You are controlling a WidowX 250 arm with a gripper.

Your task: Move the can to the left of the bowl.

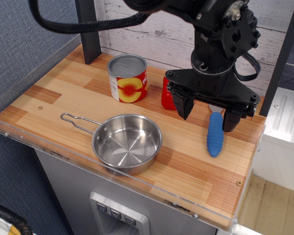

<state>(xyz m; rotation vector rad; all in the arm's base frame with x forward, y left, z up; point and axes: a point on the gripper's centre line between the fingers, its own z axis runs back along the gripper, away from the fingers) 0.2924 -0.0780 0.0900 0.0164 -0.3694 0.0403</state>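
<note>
Gripper (207, 116) jaws spread wide, holding nothing, poised over one blue handle (215, 135). One can (128, 78), one bowl (127, 143), one red pepper (168, 93).

One raised front camera overlooks the table (186, 171).

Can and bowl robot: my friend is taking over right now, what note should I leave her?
Hand: open, holding nothing, hanging over the right part of the table above the blue-handled tool.
Can: upright at the back of the table, behind the bowl, not touched.
Bowl: near the front edge, empty, wire handle pointing left.
Red pepper: right of the can, partly hidden by the hand.
Done: nothing yet.
Left: reach the can, grip it, set it down to the left of the bowl.
</note>
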